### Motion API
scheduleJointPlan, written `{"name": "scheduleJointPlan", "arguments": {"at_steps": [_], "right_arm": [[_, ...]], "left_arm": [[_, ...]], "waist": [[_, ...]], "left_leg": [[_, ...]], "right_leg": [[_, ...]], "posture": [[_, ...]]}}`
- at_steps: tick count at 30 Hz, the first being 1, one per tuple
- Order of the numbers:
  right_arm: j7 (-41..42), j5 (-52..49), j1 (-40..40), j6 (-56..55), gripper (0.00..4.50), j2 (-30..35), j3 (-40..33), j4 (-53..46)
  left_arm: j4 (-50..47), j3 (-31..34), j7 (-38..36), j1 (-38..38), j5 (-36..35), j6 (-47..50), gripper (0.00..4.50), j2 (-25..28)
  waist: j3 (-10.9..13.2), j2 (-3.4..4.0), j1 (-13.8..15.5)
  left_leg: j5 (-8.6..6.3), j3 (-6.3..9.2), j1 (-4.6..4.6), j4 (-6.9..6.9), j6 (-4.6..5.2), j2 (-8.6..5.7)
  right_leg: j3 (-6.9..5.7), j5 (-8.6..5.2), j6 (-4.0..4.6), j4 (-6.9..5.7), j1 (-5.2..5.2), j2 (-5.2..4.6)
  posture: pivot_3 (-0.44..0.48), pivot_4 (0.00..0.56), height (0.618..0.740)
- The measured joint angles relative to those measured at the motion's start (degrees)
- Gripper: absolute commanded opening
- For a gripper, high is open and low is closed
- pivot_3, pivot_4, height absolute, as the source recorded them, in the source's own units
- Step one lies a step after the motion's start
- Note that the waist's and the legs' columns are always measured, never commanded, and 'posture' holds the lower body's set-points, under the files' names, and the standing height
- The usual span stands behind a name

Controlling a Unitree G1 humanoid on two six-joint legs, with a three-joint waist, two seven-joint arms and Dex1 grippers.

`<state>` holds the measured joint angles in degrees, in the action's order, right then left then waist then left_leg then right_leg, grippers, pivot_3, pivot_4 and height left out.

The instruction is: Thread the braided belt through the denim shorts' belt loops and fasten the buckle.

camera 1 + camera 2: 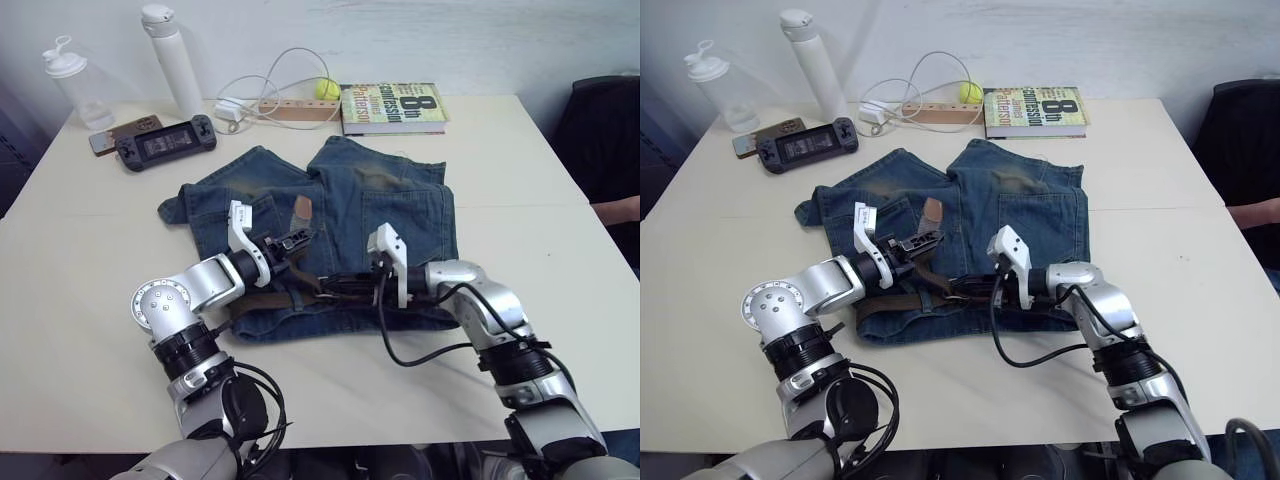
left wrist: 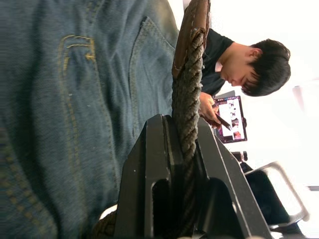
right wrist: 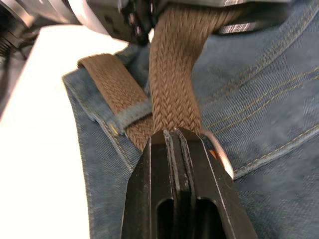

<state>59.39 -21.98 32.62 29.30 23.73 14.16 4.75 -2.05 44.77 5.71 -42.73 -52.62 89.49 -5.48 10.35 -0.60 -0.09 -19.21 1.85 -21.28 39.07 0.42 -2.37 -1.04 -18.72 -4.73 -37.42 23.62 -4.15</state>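
Both pairs of black fingers are clenched on the dark-brown woven braided belt (image 3: 174, 94): the left fingers (image 2: 159, 164) grip it near its tan leather tip (image 1: 301, 210), the right fingers (image 3: 177, 164) just beside the silver metal buckle (image 3: 222, 157). The belt lies along the waistband of the faded blue denim shorts (image 1: 400, 215), spread on the pale desk (image 1: 80, 250), passing under one narrow denim belt loop (image 3: 130, 117).

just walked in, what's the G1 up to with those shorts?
It's threading the braided belt through the denim shorts lying on the table. The left claw is shut on the strap near its tan tip, held raised. The right claw pinches the strap at the waistband. One belt loop already has belt through it; the buckle isn't fastened.
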Motion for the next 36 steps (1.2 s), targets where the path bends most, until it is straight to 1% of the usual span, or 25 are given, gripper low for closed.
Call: {"name": "scheduleJointPlan", "arguments": {"at_steps": [3, 5, 8, 12, 17, 23, 33, 36], "right_arm": [[1.93, -1.69, 0.67, 1.53, 0.02, 0.93, -1.25, -0.1], [3.37, -2.62, 2.48, 2.12, 0.02, 2.3, -2.44, -0.1], [3.37, -2.53, 4.31, 2.11, 0.02, 2.36, -3.63, 0.26], [3.37, -0.71, 4.37, 1.75, 0.02, 2.25, -2.62, 3.64], [3.84, 0.72, 4.2, 0.29, 0.02, 0.17, -0.45, 6.47], [4.0, 1.25, 3.68, -0.56, 0.02, -1.42, -0.17, 6.88], [4.68, 3.13, 3.66, -2.07, 0.02, -1.19, 1.16, 6.87], [6.34, 6.12, 5.71, -3.88, 0.02, -1.09, 3.5, 8.53]], "left_arm": [[-0.31, -0.09, 0.0, 0.58, 0.0, -0.04, 0.0, 0.02], [-0.6, -0.19, -0.01, 0.85, 0.0, -0.04, 0.0, 0.15], [-1.54, -1.15, -0.36, 1.09, 0.0, -0.08, 0.0, 0.44], [-1.56, -1.4, -0.38, 1.15, 0.0, -0.2, 0.0, 0.54], [-1.6, -2.49, -0.52, 1.49, 0.01, -0.82, 0.0, 0.8], [-1.64, -2.67, -0.53, 1.73, 0.01, -0.97, 0.0, 1.1], [-1.64, -3.18, -0.53, 1.85, 0.01, -1.07, 0.0, 1.14], [-1.65, -3.29, -0.52, 2.32, 0.01, -1.46, 0.0, 1.16]], "waist": [[0.0, 0.0, 0.03], [0.0, 0.0, 0.04], [0.0, 0.0, -0.01], [0.0, 0.0, 0.03], [0.0, 0.0, 0.0], [0.0, 0.0, -0.01], [0.0, 0.0, -0.07], [0.0, 0.0, -0.15]], "left_leg": [[0.0, 0.0, -0.01, -0.01, 0.0, -0.01], [0.0, 0.0, -0.02, 0.0, 0.0, -0.01], [-0.01, 0.0, -0.01, -0.03, -0.01, 0.01], [-0.01, 0.0, -0.02, -0.02, -0.01, -0.01], [-0.01, 0.0, -0.02, -0.03, -0.01, 0.0], [-0.01, 0.0, -0.02, -0.02, -0.01, 0.01], [-0.01, 0.0, -0.01, -0.02, -0.02, 0.01], [-0.02, 0.0, 0.03, -0.02, -0.03, 0.02]], "right_leg": [[0.0, 0.0, 0.0, 0.0, 0.0, -0.01], [0.0, 0.0, 0.0, 0.03, -0.01, -0.01], [0.0, 0.0, 0.0, 0.02, 0.0, 0.0], [0.01, 0.0, 0.0, 0.02, 0.0, -0.01], [0.0, 0.0, 0.0, 0.01, 0.01, 0.0], [-0.01, 0.0, 0.0, 0.02, 0.01, 0.0], [-0.01, 0.0, 0.0, 0.02, 0.01, 0.01], [0.0, 0.0, 0.0, 0.12, 0.0, 0.02]], "posture": [[0.0, 0.15, 0.735], [0.0, 0.15, 0.735], [0.0, 0.15, 0.735], [0.0, 0.15, 0.735], [0.0, 0.15, 0.735], [0.0, 0.15, 0.735], [0.0, 0.15, 0.735], [0.0, 0.15, 0.735]]}}
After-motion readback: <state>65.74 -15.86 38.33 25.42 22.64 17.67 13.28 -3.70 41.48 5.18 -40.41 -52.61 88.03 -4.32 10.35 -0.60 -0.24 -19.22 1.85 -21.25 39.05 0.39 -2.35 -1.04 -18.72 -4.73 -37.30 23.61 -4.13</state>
